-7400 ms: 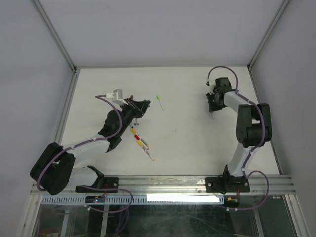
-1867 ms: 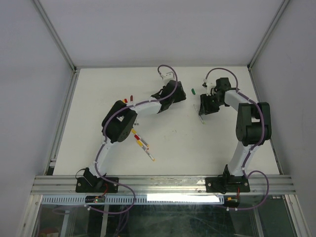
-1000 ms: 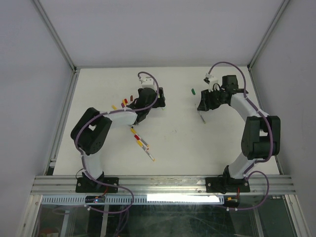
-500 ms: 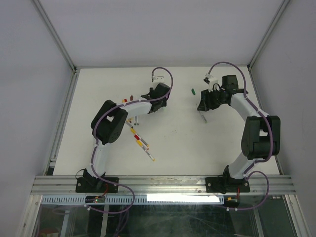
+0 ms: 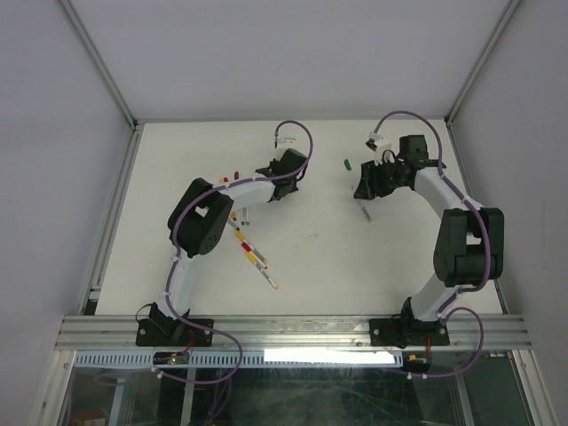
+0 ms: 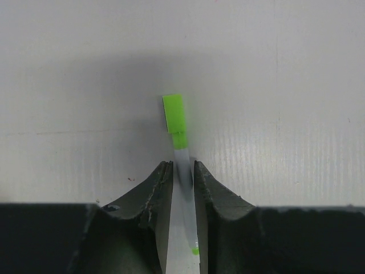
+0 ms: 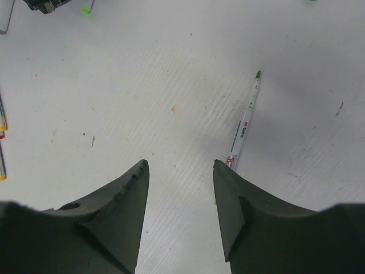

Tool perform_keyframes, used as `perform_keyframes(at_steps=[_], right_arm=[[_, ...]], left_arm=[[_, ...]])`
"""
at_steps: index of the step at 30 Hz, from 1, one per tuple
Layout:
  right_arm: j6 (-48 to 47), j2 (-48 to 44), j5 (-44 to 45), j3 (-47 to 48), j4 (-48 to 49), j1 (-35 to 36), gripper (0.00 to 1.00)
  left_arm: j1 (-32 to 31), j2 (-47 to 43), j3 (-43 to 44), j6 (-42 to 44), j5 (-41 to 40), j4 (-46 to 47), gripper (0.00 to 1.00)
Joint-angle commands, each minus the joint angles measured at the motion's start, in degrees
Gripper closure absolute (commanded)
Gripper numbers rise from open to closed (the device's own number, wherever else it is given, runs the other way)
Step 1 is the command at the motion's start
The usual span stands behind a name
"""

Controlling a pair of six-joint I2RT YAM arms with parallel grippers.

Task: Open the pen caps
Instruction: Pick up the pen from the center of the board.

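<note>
Where your left gripper point(image 6: 182, 168) stands: far middle of the table point(image 5: 311, 235), fingertips low over the surface.
Left claw: closing in on the white pen barrel point(image 6: 182, 158) from both sides; you are not yet pinching it.
Bright green cap point(image 6: 174, 114): seated on the end of that barrel, poking out just past your fingertips.
Right gripper point(image 7: 179, 164): fingers spread, with only bare table between them.
Green-tipped pen point(image 7: 242, 128): lying flat just right of your right claw, apart from it.
Dark green cap point(image 5: 348, 163): loose on the table between your two grippers.
Capped pens point(image 5: 253, 252): lying near your left arm's elbow.
Red caps point(image 5: 225, 180): beside your left forearm; too small to tell whether they sit on pens.
</note>
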Motion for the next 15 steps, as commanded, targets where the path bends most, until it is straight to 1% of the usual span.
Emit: perform_keyframes(at_steps=[1,5,8,10,15], right_arm=[[-0.68,-1.91,-2.08,0.57,1.21,-0.13,0.48],[-0.12,-2.32,-3.39,0.61,1.22,-0.13,0.48],[0.66,-2.85,-5.7,0.4,1.21,-0.17,0.48],[1.42,-3.37,-8.01,0.26,1.31,-0.06,0.48],[4.86,-6.33,-13.95,-1.2,3.84,0.1,0.48]], left_arm=[[-0.51,-0.17,1.46,0.52,1.17,-0.98,0.81],[-0.44,-1.14,0.73,0.09,1.7,-1.01,0.91],[-0.46,-4.01,-1.47,-0.76,2.28,0.34,0.95],[-0.58,-7.56,-5.52,-0.92,3.78,3.33,0.97],[-0.57,-18.55,-17.34,-1.14,8.19,14.95,0.98]])
